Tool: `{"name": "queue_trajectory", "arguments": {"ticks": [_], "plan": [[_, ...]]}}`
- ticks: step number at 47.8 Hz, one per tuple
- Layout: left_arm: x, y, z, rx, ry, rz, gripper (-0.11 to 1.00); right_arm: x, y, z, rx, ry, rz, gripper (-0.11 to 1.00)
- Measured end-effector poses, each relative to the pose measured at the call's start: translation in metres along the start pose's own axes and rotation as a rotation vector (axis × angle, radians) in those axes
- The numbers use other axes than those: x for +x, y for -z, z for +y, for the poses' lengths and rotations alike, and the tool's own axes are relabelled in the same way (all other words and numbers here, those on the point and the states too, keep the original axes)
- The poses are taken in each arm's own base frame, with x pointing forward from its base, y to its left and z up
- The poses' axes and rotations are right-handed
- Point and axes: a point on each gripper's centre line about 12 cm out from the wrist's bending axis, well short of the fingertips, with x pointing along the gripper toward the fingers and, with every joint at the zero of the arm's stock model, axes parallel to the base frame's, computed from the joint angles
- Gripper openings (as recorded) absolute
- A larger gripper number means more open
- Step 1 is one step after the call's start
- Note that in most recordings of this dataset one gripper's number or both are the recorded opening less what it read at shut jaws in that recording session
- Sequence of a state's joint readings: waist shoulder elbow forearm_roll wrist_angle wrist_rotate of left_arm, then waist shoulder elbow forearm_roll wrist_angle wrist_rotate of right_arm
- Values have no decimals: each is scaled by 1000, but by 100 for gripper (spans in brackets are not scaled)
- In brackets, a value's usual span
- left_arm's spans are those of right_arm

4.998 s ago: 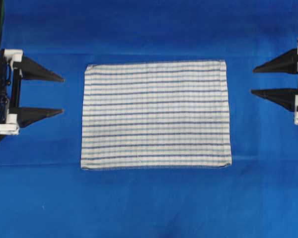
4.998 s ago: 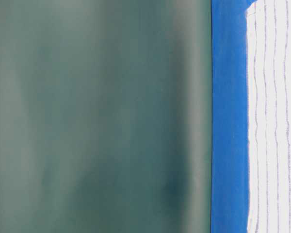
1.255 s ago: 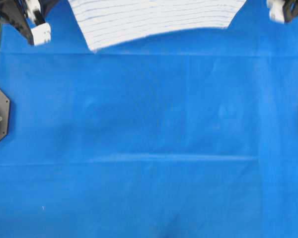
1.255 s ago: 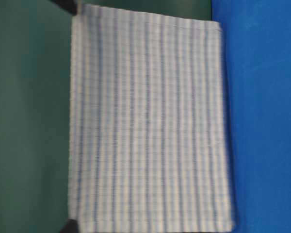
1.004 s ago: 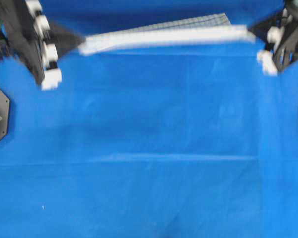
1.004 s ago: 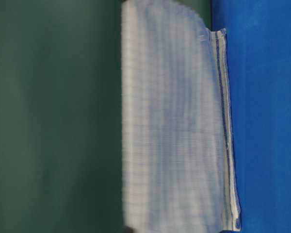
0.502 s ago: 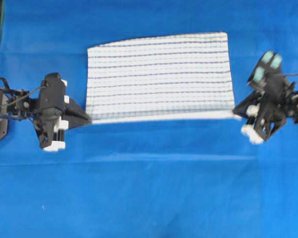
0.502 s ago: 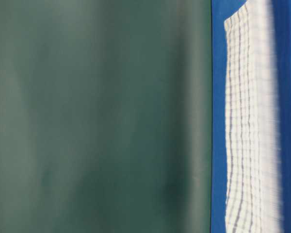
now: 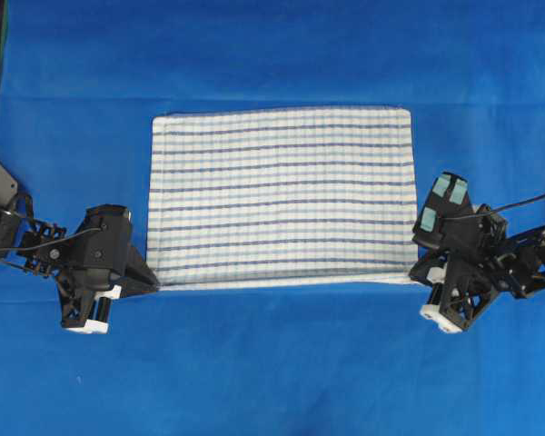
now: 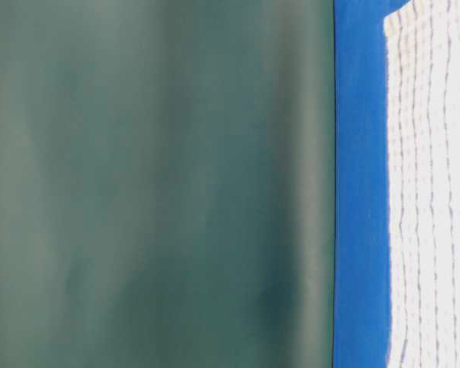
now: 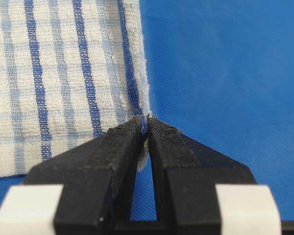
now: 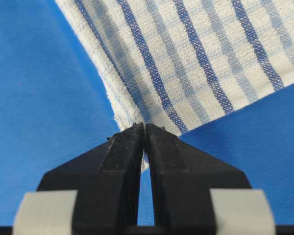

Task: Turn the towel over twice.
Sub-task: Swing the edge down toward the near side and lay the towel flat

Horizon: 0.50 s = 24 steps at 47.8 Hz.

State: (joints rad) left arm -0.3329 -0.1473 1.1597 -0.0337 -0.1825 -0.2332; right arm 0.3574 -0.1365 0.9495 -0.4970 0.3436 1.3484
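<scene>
Pinching the near-left corner of the towel, the left gripper sits low at the left of the blue table covering, its black fingers pressed together with a sliver of hem caught between the tips, as the left wrist view makes plain. Between the two arms the towel lies spread flat in the middle of the covering, striped face up, its far edge straight and its near edge drawn taut from one corner to the other. At the right, the right gripper holds the near-right corner in the same way, fingers closed on the cloth's very tip. One turn looks just laid down, so the step in hand is probably letting go cleanly, or lifting again for the next flip. To do it well, both arms should act together and evenly: release only once the corners rest on the covering so nothing curls back, or, if lifting, raise both corners level so the cloth hangs square and does not slip from such shallow grips.
</scene>
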Motion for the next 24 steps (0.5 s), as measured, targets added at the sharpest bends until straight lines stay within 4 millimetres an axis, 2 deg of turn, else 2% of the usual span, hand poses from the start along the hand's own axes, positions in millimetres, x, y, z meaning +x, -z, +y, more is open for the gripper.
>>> {"name": "queue_trajectory", "arguments": {"ticks": [24], "plan": [[0, 2, -2, 6, 4, 12, 6, 3, -2, 13, -9, -12, 3, 5]]}}
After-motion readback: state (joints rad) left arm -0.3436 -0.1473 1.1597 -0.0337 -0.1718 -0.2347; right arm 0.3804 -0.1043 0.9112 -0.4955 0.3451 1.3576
